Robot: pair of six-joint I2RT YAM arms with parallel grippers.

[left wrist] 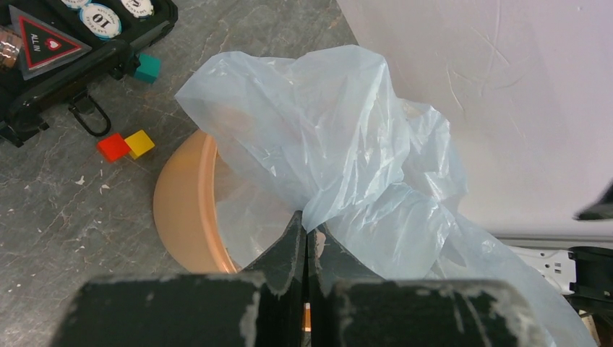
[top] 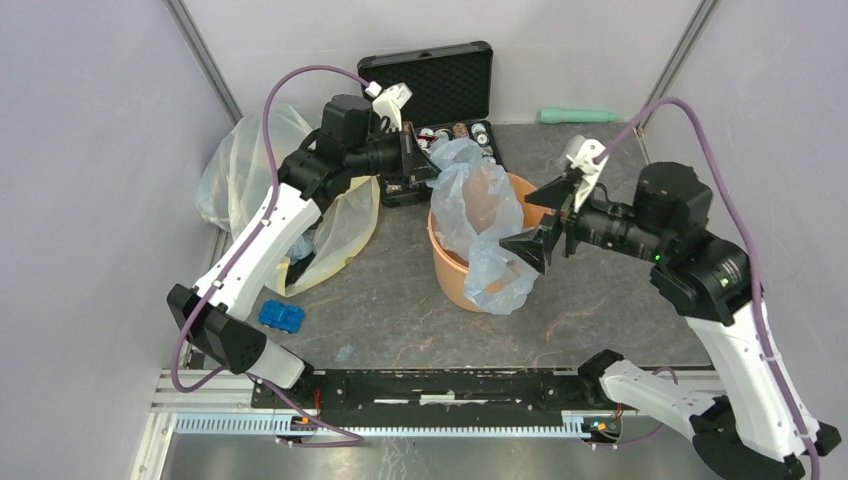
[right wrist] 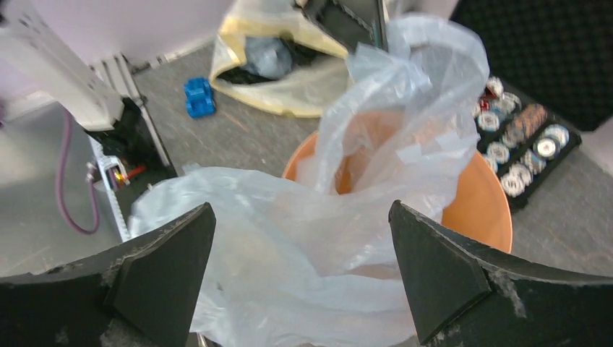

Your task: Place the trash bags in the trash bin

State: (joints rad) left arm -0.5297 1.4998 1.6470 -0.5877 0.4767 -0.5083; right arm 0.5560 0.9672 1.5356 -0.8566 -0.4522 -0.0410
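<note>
The pale blue translucent trash bag [top: 480, 205] is draped over the round orange trash bin [top: 450, 268] mid-table, partly inside it and partly spilling over the near rim. My left gripper [top: 432, 160] is at the bin's far-left rim, and in the left wrist view this gripper [left wrist: 309, 224] is shut on a bunched fold of the bag [left wrist: 340, 137] above the bin [left wrist: 184, 210]. My right gripper [top: 540, 218] hovers at the bin's right side. Seen from its wrist, it [right wrist: 301, 206] stands wide open with the bag [right wrist: 289, 246] below the fingers, the bin [right wrist: 477, 195] behind.
An open black foam-lined case [top: 440, 75] with poker chips stands behind the bin. A large yellowish bag [top: 250, 170] lies at the left under the left arm. A blue toy car [top: 281, 316] sits near front left, and a green object [top: 578, 115] at the back wall. Red [left wrist: 113, 147] and yellow [left wrist: 141, 142] cubes lie beside the case.
</note>
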